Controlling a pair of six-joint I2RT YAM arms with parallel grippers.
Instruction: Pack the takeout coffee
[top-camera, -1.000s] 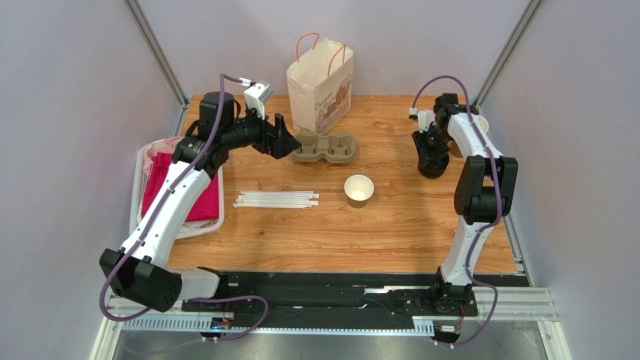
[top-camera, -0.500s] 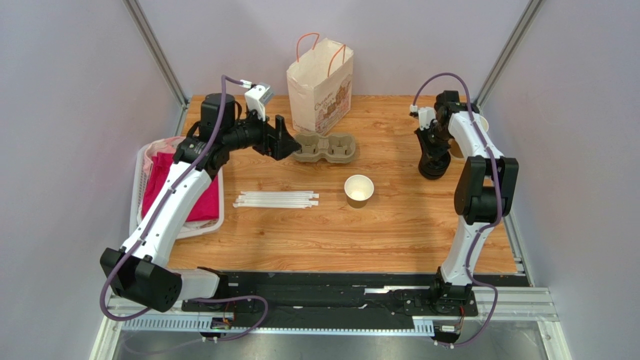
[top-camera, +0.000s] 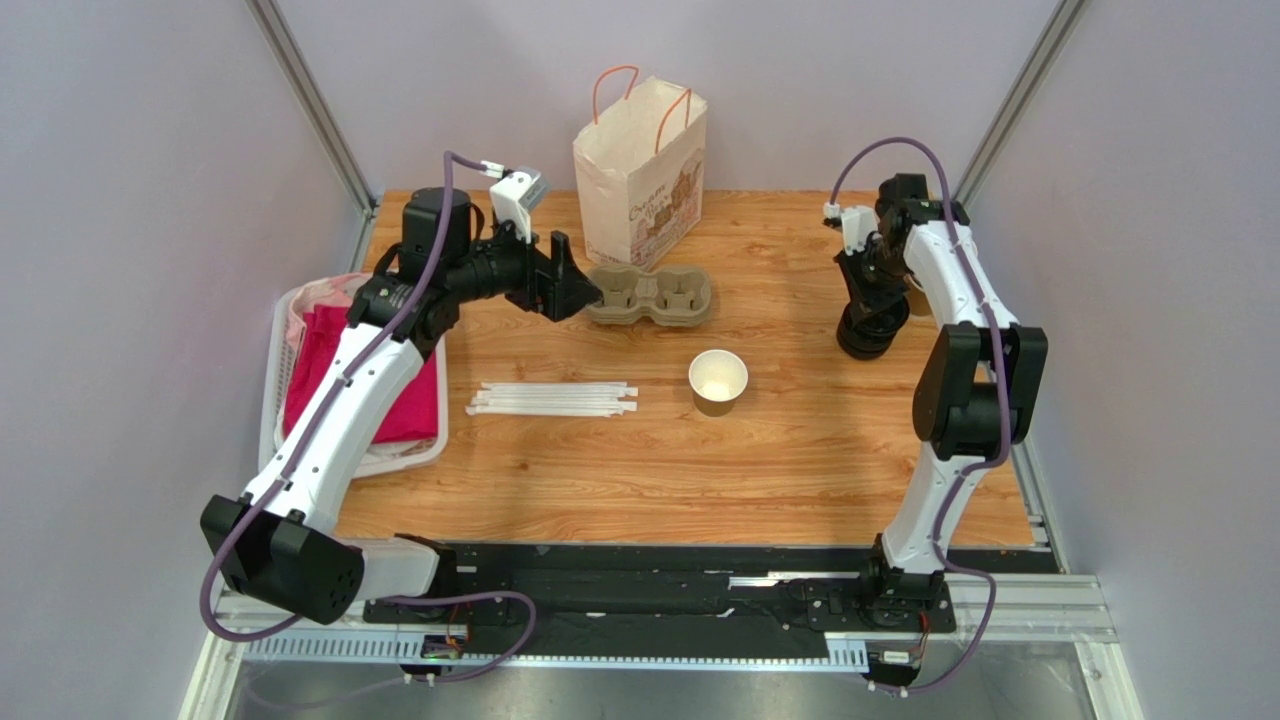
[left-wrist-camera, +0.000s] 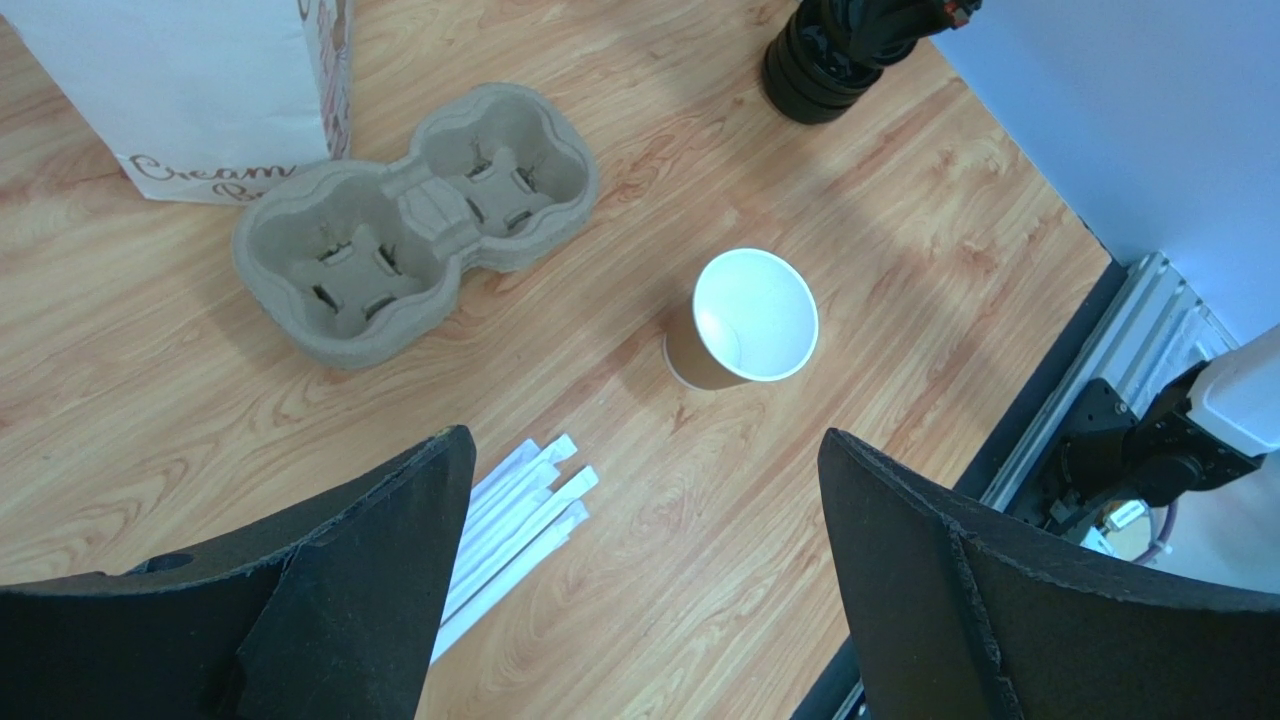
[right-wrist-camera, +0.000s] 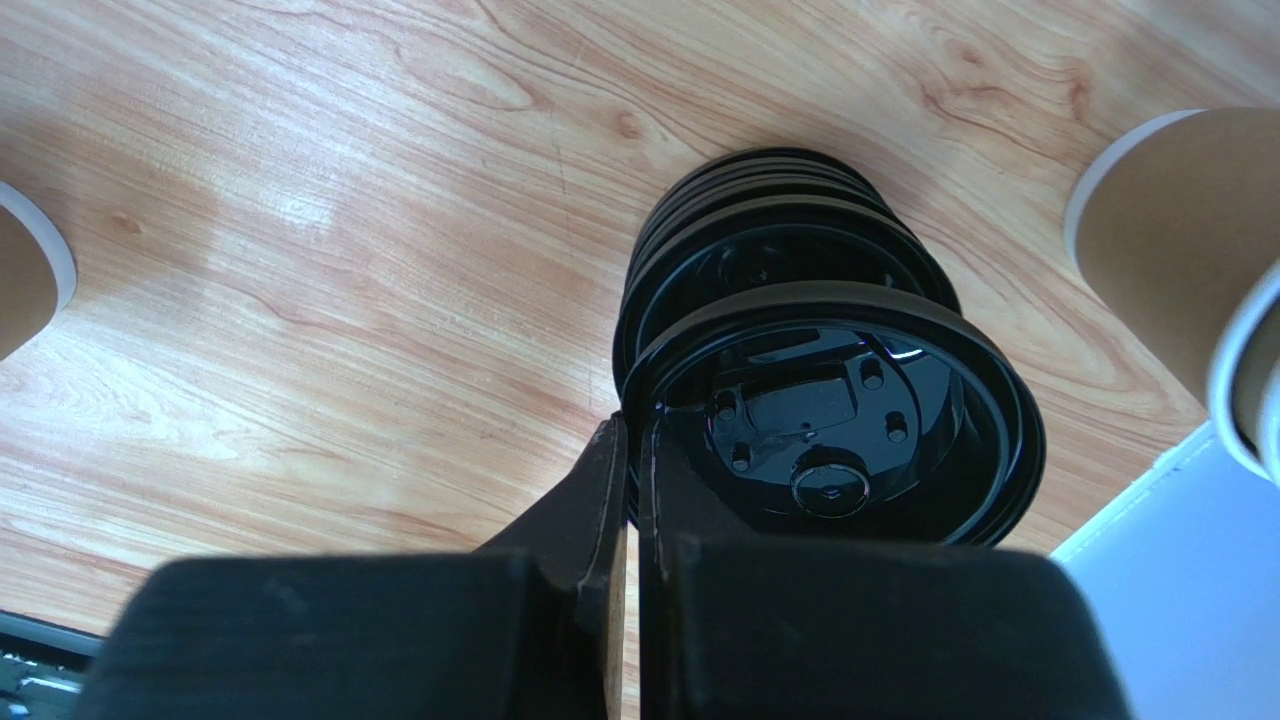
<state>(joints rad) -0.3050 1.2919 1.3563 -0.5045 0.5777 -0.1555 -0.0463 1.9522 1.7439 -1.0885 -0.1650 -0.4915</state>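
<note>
A tan paper cup (top-camera: 718, 380) (left-wrist-camera: 744, 318) stands open-topped in the middle of the table, with no lid on it; a lidded takeout coffee is not in view. At the back right is a stack of black lids (top-camera: 867, 333) (right-wrist-camera: 781, 210). My right gripper (top-camera: 869, 300) (right-wrist-camera: 634, 428) is shut on the rim of the top black lid (right-wrist-camera: 834, 420), which tilts just above the stack. My left gripper (top-camera: 568, 279) (left-wrist-camera: 646, 443) hangs open and empty above the table, next to the cup carrier (top-camera: 649, 296) (left-wrist-camera: 413, 218).
A white paper bag (top-camera: 642, 173) stands at the back behind the pulp carrier. Wrapped straws (top-camera: 552, 399) lie left of the cup. More paper cups (right-wrist-camera: 1187, 240) stand right of the lid stack. A white basket (top-camera: 278, 405) with pink cloth sits at the left edge.
My right gripper has closed on the top lid's rim and risen slightly over the stack. The left arm has not moved.
</note>
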